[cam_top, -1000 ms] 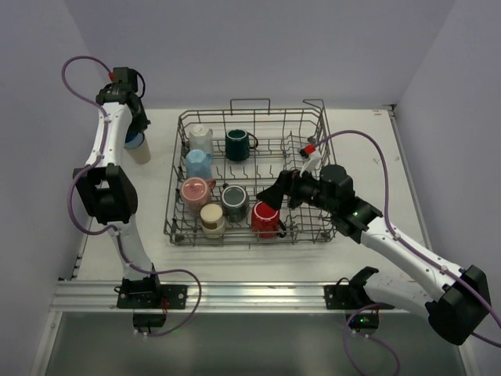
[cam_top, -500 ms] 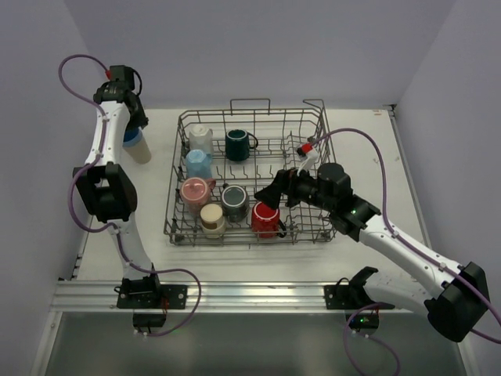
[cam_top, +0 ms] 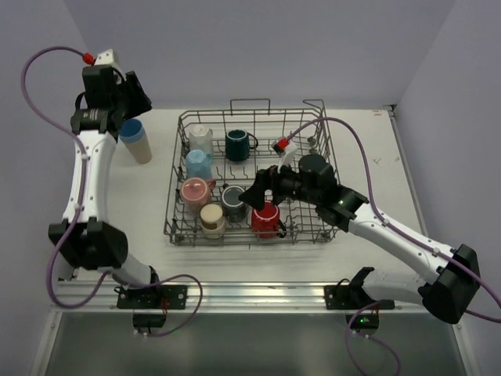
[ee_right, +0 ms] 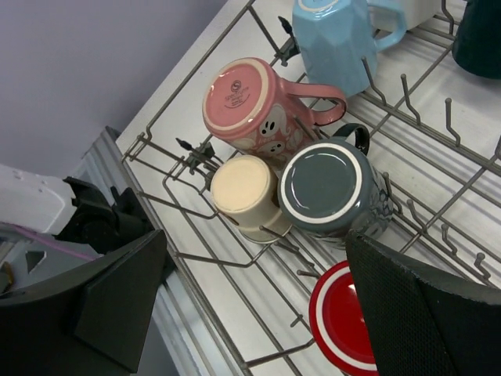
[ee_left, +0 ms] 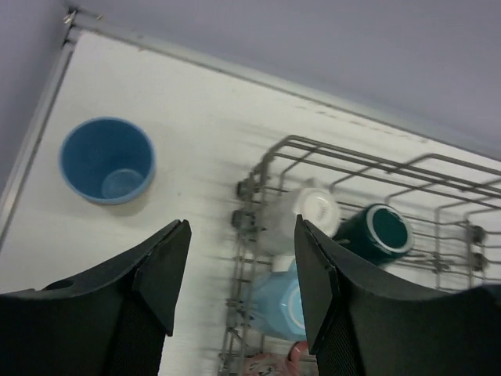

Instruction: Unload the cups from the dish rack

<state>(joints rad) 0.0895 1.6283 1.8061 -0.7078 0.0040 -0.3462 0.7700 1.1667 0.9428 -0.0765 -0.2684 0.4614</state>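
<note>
A blue cup [cam_top: 135,139] [ee_left: 107,160] stands upright on the table left of the dish rack [cam_top: 313,235] [ee_left: 329,149]. My left gripper [cam_top: 139,102] [ee_left: 241,282] hangs open above and beside it, holding nothing. In the rack sit white [cam_top: 200,139], dark teal [cam_top: 237,144], light blue [cam_top: 198,164], pink [cam_top: 194,190] [ee_right: 246,102], cream [cam_top: 211,218] [ee_right: 244,188], dark grey [cam_top: 234,200] [ee_right: 325,184] and red [cam_top: 266,219] [ee_right: 344,317] cups. My right gripper [cam_top: 254,194] [ee_right: 258,305] stands wide open over the rack's front row, just above the red cup.
The rack's upright tines and wire walls surround the cups. The table's left edge and back wall run close to the blue cup. Bare table lies right of the rack [cam_top: 368,157]. A purple cable loops over each arm.
My left gripper has opened, let go of the blue cup and lifted up and back from it. The right gripper has moved left over the rack's front row.
</note>
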